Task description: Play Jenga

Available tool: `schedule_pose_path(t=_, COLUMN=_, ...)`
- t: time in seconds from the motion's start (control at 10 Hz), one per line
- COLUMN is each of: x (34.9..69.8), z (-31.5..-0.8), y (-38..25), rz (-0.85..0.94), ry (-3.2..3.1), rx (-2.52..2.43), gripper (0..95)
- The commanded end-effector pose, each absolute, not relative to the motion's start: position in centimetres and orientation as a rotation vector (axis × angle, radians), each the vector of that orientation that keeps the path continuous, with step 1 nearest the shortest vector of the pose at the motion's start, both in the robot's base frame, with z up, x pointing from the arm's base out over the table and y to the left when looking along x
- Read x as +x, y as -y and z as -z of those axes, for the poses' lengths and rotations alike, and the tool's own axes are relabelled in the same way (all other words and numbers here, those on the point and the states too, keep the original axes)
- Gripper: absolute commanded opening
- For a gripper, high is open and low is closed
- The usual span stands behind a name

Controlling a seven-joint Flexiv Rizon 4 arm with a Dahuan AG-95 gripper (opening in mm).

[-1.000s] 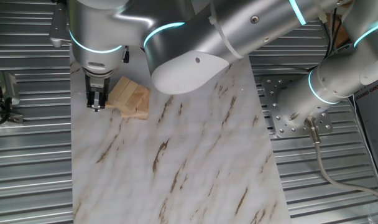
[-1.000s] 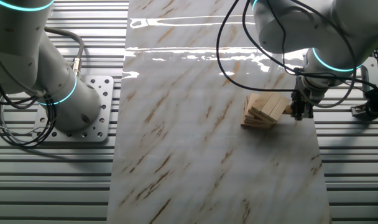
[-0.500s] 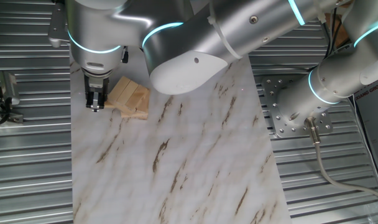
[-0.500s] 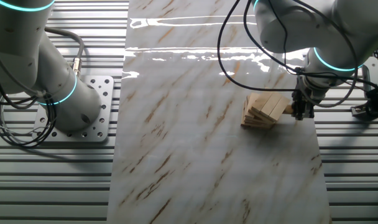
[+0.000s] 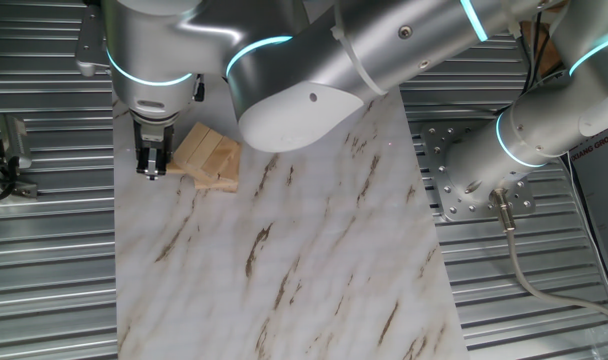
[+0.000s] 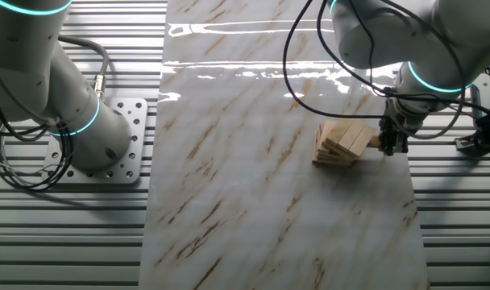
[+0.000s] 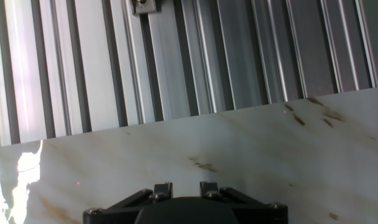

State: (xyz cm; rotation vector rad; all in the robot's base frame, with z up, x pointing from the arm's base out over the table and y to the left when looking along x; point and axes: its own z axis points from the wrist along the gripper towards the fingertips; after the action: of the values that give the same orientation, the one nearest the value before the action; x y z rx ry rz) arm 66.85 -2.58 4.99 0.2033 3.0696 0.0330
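Claw: in one fixed view the black two-finger claw point(image 5: 151, 165) hung at the left edge of the white brown-veined marble counter point(image 5: 284, 250), pointed down, just beside the left side of the wooden stack. Its fingers looked drawn narrow, close to each other, closed on the end of a block.

Stack: the small stack of pale natural-wood Jenga blocks point(image 5: 208, 156) stood on the counter near its upper left corner in that view, layers laid crosswise and a little fanned, not square to each other.

Other side: in the other fixed view the same stack point(image 6: 342, 142) sat near the right edge of the counter, with the claw point(image 6: 391, 142) at its right flank, gripping a block end.

Hand view: only marble, the ribbed metal surface beyond it and the dark claw body showed; the stack was out of sight.

Step in hand: judged to be slowly drawing one gripped block out of the stack.

Next move: it would call for a slow, level pull along the block's length, lest the fanned layers slip further.

Containers: none in sight.
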Motion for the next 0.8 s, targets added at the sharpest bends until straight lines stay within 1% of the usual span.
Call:
schedule_pose_path(t=0.1, x=66.97, z=-4.97, y=2.56, rz=-0.034, ry=-3.071, rx=0.203, gripper=0.0)
schedule_pose_path(t=0.8, x=67.23, z=-4.91, y=2.54, rz=-0.035, ry=-3.070, rx=0.204, gripper=0.0)
